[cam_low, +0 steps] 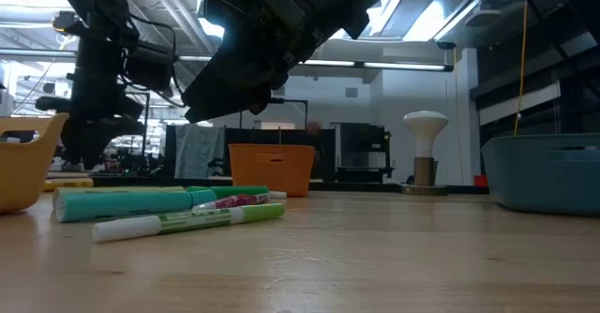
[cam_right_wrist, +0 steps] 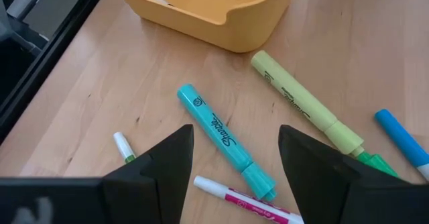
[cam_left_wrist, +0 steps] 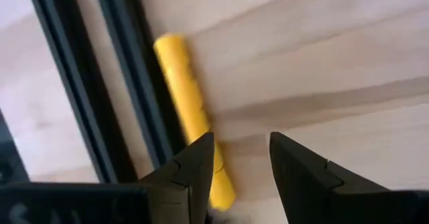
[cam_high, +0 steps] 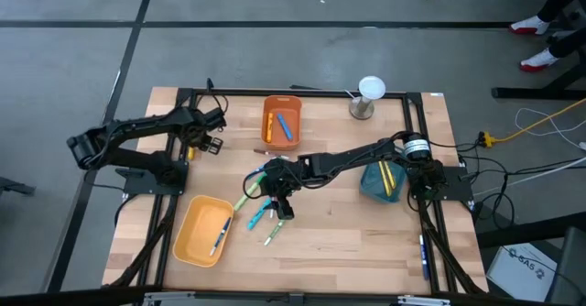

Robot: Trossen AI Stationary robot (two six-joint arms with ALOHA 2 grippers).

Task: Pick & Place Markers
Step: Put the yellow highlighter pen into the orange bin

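While the right gripper (cam_right_wrist: 234, 177) hangs with jaws apart, a teal marker (cam_right_wrist: 224, 140) lies directly below between them, unheld. Over by the table frame (cam_left_wrist: 120, 83), the left gripper (cam_left_wrist: 241, 167) stands spread too, one finger just beside a yellow marker (cam_left_wrist: 184, 93).

**Workspace surroundings: floor, table and hall beyond.**
A light wooden table (cam_high: 366, 242) with a black metal frame (cam_high: 179, 93) is standing on a grey floor (cam_high: 73, 59) crossed by dark seams. A white mushroom-shaped lamp (cam_high: 370, 89) on a metal base is sitting near the table's far edge. Yellow and white cables (cam_high: 536, 123) are trailing over the floor off the table's right side, near a white box (cam_high: 531, 267). Someone's feet in red-and-white shoes (cam_high: 528, 27) are showing at the far right corner. In the low view, long ceiling lights (cam_low: 412, 18) are glowing over an open hall, and dark cabinets (cam_low: 361, 152) are lining the back.
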